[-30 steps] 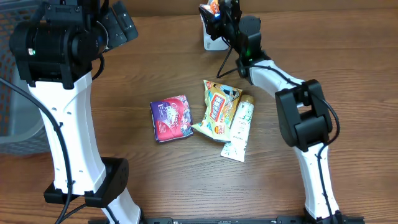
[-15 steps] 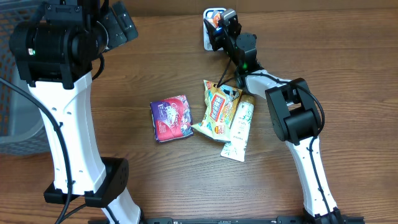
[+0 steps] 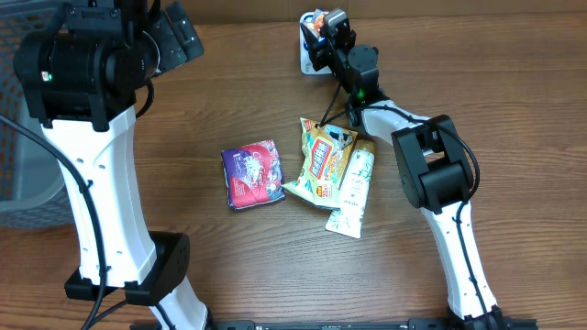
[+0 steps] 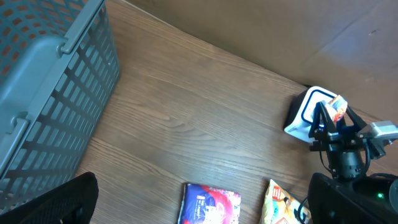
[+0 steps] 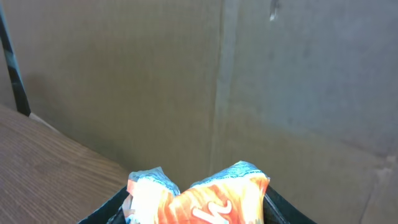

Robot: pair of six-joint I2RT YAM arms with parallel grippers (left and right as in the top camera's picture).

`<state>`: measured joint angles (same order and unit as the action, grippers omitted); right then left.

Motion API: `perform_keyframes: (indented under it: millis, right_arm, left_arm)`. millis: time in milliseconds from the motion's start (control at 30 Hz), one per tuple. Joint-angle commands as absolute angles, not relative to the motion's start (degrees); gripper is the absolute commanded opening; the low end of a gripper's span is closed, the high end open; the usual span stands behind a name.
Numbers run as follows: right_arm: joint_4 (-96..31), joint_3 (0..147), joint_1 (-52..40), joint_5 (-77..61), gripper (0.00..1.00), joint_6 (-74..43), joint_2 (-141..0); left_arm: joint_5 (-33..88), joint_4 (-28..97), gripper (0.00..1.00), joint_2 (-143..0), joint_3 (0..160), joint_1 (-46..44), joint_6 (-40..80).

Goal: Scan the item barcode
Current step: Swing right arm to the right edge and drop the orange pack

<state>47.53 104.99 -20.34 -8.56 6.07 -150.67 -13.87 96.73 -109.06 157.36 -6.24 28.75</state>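
An orange-and-white snack packet [image 5: 200, 198] sits between the black fingers of my right gripper [image 5: 196, 210], which is shut on it. From overhead, the right gripper [image 3: 321, 27] holds the packet [image 3: 317, 16] at the table's far edge, right over the white barcode scanner [image 3: 306, 60]. The left wrist view shows the scanner [image 4: 303, 116] with the packet [image 4: 337, 107] just beside it. My left gripper [image 4: 202, 205] hangs high above the table, open, with nothing between its fingers [image 4: 59, 200].
On the table's middle lie a purple packet [image 3: 253, 174], a yellow snack bag [image 3: 321, 158] and a white-green sachet [image 3: 353, 188]. A grey mesh basket [image 4: 43, 81] stands at the left edge. A brown cardboard wall backs the table.
The right arm has come down a little, keeping the orange packet over the scanner. In the last half second it hardly moves. The left arm is still.
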Motion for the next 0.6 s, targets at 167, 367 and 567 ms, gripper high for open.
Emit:
perform_keyframes:
  millis: [167,367,567]
  right_arm:
    - [47.2,106.6,-20.1,-11.7,0.51,6.5,-148.0]
    - [37.6,106.6,-19.0,-11.3,0.52,6.5,-139.8]
    - [21.7,106.6,-16.3,-5.6,0.54,6.4,-129.8]
  left_arm:
    - [-13.5,96.8,1.00,-109.4,157.2,-6.0,28.7]
    - [-13.5,96.8,1.00,-109.4,157.2,-6.0,28.7]
    - [-13.5,96.8,1.00,-109.4,157.2,-6.0,28.7]
